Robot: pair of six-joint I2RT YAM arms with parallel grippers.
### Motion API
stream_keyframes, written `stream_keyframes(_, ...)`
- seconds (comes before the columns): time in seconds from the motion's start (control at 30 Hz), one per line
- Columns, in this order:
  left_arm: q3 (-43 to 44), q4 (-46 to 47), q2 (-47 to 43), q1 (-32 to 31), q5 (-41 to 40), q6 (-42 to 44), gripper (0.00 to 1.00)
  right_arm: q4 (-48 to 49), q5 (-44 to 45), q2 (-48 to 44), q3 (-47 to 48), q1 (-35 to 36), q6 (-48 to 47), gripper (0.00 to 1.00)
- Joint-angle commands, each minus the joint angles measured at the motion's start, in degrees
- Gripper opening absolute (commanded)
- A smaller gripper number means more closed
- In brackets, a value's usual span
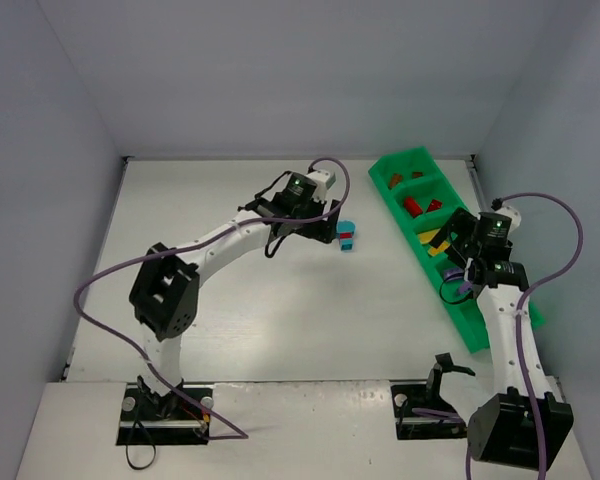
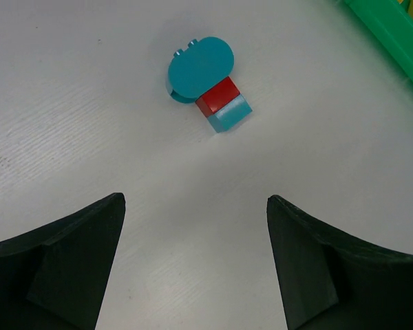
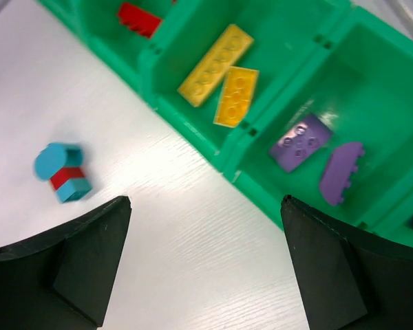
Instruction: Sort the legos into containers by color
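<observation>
A small cluster of legos lies on the white table: a rounded teal brick (image 2: 199, 67), a red brick (image 2: 217, 95) and a light blue brick (image 2: 229, 113), all touching. The cluster (image 1: 347, 235) also shows in the right wrist view (image 3: 63, 175). My left gripper (image 1: 323, 231) (image 2: 196, 199) is open and empty, just short of the cluster. The green tray (image 1: 400, 162) (image 3: 193, 127) holds two yellow bricks (image 3: 217, 65), two purple bricks (image 3: 301, 142) and several red bricks (image 3: 139, 19) in separate compartments. My right gripper (image 1: 452, 262) (image 3: 206, 199) is open and empty over the tray's near wall.
The tray runs diagonally along the right wall, and its corner shows in the left wrist view (image 2: 392, 27). Grey walls close the table on the left, back and right. Purple cables loop off both arms.
</observation>
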Motion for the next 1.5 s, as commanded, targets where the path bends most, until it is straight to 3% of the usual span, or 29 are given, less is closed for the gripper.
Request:
stream_keyframes(0.0,7.43,-1.31,3.33,0.2,0.48,-2.29,0.77,2.72,-9.52,-2.16,0.53,0.07,-3.52,0.87)
stream_keyframes(0.13,14.99,-2.53,11.06,-2.52,-3.55,-14.68,0.77,2.81,-11.89,-4.1,-0.18,0.25,-3.61,0.88)
stream_keyframes(0.3,19.66,-5.26,16.69,-4.2,-7.43,-18.91,0.77,2.81,-13.04,-4.45,-0.44,0.25,-2.73,0.88)
stream_keyframes(0.8,30.21,-8.26,28.92,-4.99,-16.66,-18.92,0.77,3.33,-16.11,-4.8,-2.9,0.25,-3.78,0.89)
stream_keyframes(1.03,31.44,-7.37,31.03,-5.34,-18.24,-18.04,0.62,3.25,-17.08,-4.8,-2.99,0.25,-4.13,0.89)
stream_keyframes(1.1,30.74,-6.59,30.77,-5.6,-18.16,-17.34,0.58,3.33,-17.61,-4.54,-2.9,0.33,-4.31,0.89)
stream_keyframes(1.23,21.46,0.94,24.91,-5.6,-18.07,-13.49,0.33,3.6,-20.23,-3.57,-2.29,0.68,-5.89,0.89)
stream_keyframes(1.3,17.14,4.3,21.56,-5.6,-17.89,-11.2,0.26,4.12,-21.04,-3.39,-1.59,2.09,-7.99,0.89)
stream_keyframes(1.47,2.9,14.5,9.52,-5.43,-14.74,2.15,0.23,5.53,-28.49,-1.2,0.43,3.94,-8.7,0.89)
